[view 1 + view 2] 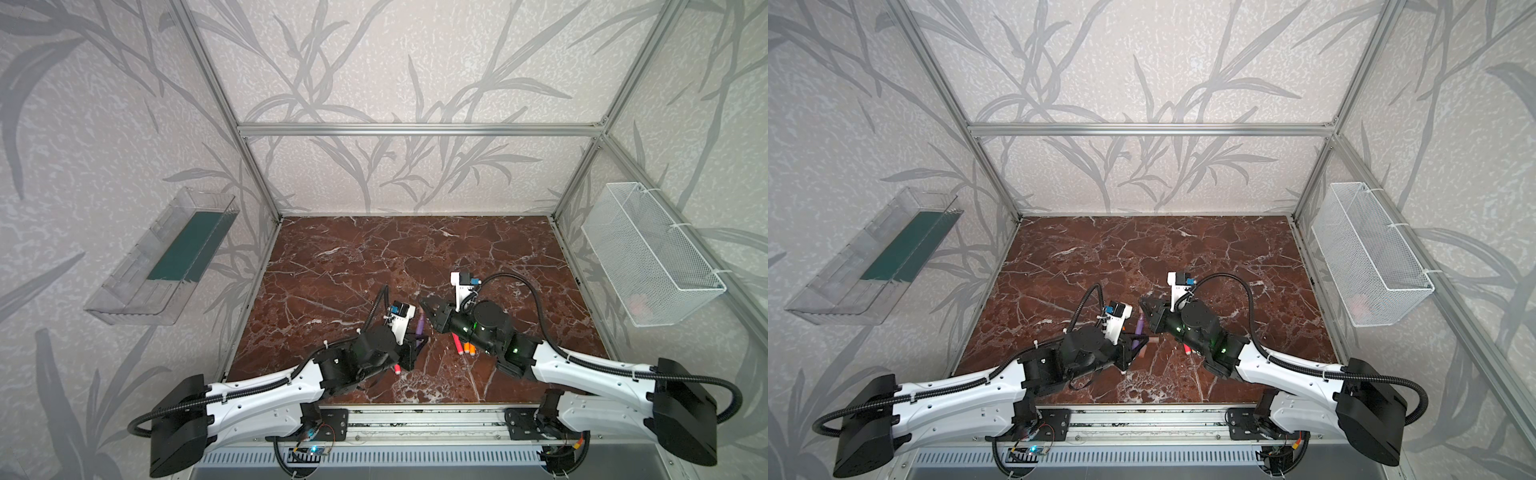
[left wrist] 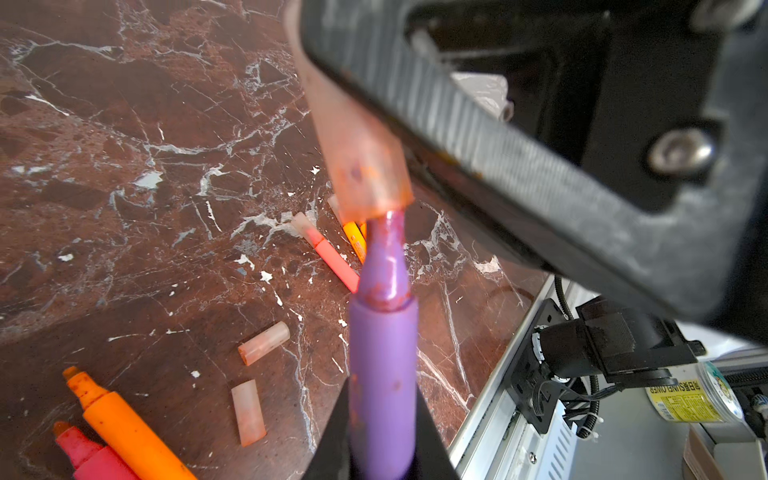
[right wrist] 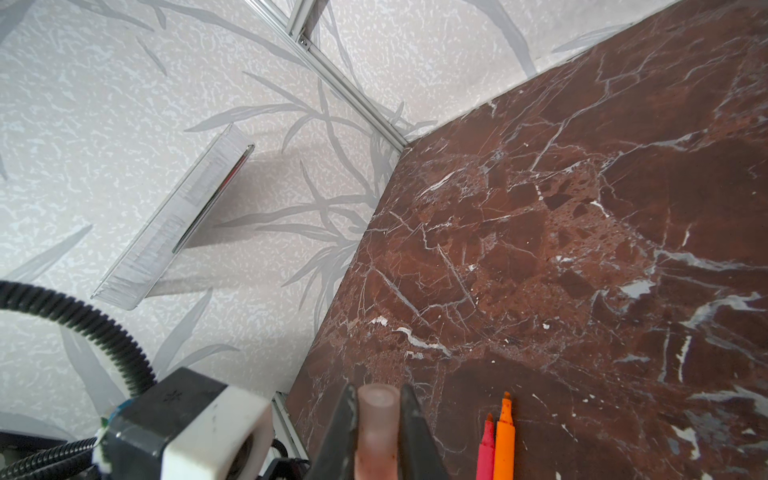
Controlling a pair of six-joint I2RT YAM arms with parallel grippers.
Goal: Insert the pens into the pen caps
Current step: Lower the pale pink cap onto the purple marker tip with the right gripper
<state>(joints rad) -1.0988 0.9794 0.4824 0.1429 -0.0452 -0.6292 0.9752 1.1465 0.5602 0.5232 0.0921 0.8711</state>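
Clamped tight on purple pen with left gripper, on pen cap with right gripper; tip at cap mouth, aligned for insertion.

Pen tip at cap mouth; spare caps on table.

Purple pen, tip at mouth of pale cap; loose caps lie flat

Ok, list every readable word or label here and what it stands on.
"SUNFLOWER": seen upside down and somewhat blurred, on the yellow label of the clear round jar.
The label's other print: too small to read.
No other text shows.
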